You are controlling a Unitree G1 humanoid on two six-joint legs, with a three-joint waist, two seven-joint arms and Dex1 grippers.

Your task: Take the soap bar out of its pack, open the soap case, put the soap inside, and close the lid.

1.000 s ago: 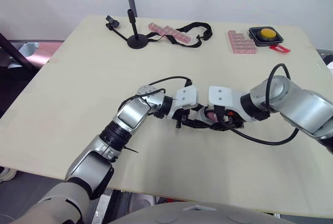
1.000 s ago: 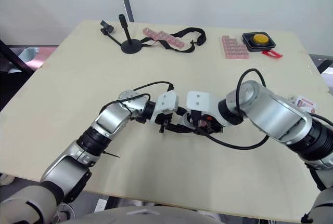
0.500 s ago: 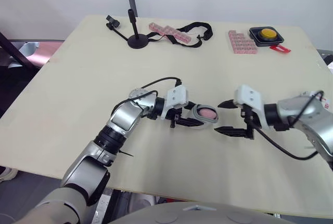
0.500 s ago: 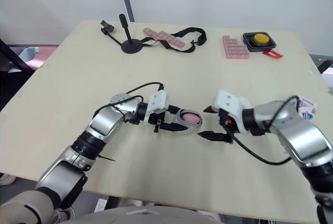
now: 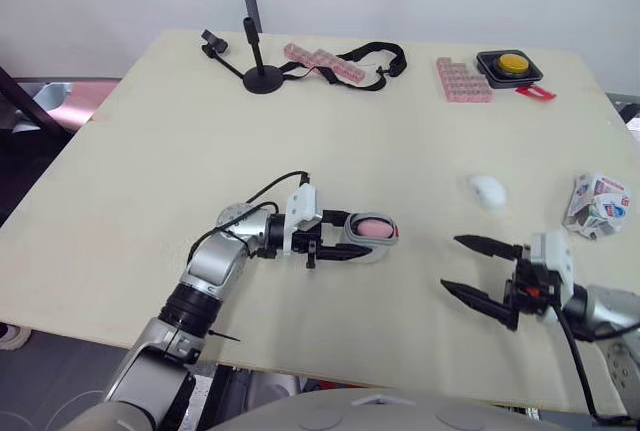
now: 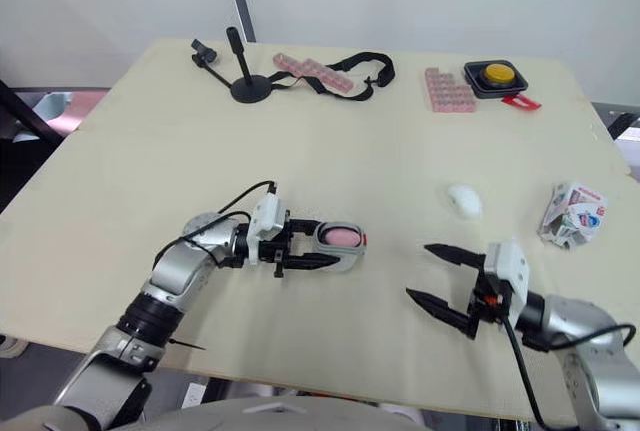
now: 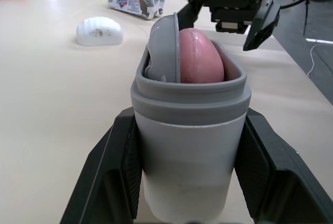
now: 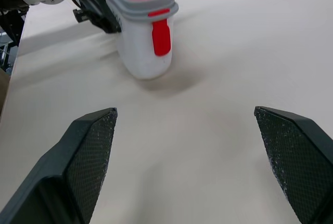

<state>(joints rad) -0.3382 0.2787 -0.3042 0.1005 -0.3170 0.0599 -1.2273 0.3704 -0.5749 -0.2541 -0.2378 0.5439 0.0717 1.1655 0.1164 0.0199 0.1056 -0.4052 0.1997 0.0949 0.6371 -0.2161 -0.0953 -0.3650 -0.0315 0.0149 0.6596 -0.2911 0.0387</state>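
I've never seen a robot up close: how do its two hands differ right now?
The left hand grips the soap case with pink soap inside; the right hand holds nothing. The left hand's fingers press the case's sides; the right hand's are spread wide apart. Both have two black fingers.

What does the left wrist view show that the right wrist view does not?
Left wrist view: the soap pack, a white oval object and the open right gripper, facing it. Right wrist view: the red latch on the side of the soap case. Both: that case with the pink soap inside, held by the left gripper, above the table.
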